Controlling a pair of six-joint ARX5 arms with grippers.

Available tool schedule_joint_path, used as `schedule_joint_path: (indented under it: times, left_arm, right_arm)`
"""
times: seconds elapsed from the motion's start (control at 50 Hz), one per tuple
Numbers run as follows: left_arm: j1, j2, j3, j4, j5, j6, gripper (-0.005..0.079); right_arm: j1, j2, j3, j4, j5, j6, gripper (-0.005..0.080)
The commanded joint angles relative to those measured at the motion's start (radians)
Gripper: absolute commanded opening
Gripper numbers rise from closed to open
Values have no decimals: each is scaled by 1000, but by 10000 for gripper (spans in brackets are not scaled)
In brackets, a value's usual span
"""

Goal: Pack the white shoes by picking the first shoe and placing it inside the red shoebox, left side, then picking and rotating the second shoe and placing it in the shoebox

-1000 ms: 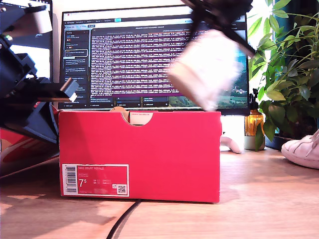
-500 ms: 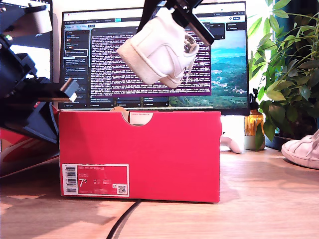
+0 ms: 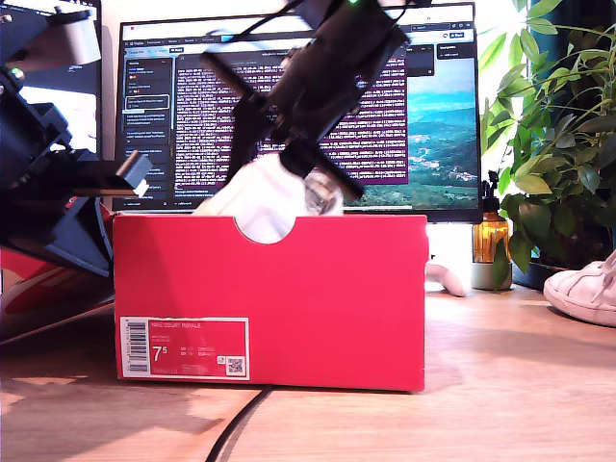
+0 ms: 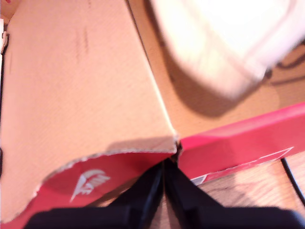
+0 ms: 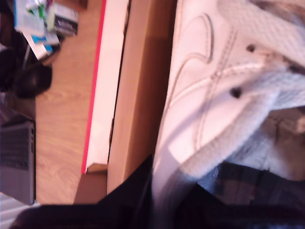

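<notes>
Our second gripper [image 3: 306,173] has come down since half a second ago — the white shoe [image 3: 265,200] it carries, then high in front of the monitor [image 3: 423,115], now sinks behind the front wall of the red shoebox [image 3: 289,298], showing through the half-round notch. Its jaws are clamped on the shoe's collar. Our first gripper [image 4: 164,179], jaws pressed together, rests at the box's corner by the open lid [image 4: 71,95]; we cannot tell whether it pinches the cardboard. The other shoe [image 3: 585,287] lies on the bench [image 3: 500,385] at its edge toward the exterior view's right, unmoved.
</notes>
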Motion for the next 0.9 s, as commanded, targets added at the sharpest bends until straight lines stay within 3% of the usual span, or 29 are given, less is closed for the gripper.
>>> schedule_joint_path:
  times: [0.0, 0.2, 0.44, 0.76, 0.88]
  left_arm:
    - [-3, 5, 7, 8, 0, 1, -19]
    - [-3, 5, 7, 7, 0, 1, -19]
    - [-3, 5, 7, 7, 0, 1, -19]
    - [-3, 5, 7, 7, 0, 1, -19]
    - [-3, 5, 8, 7, 0, 1, -19]
  right_arm:
    - [6, 6, 37, 35, 4, -5, -13]
    - [11, 47, 37, 26, 75, -5, -13]
    - [11, 65, 37, 24, 80, -2, -8]
    - [18, 66, 37, 25, 72, -2, 183]
    - [23, 66, 37, 26, 52, -3, 217]
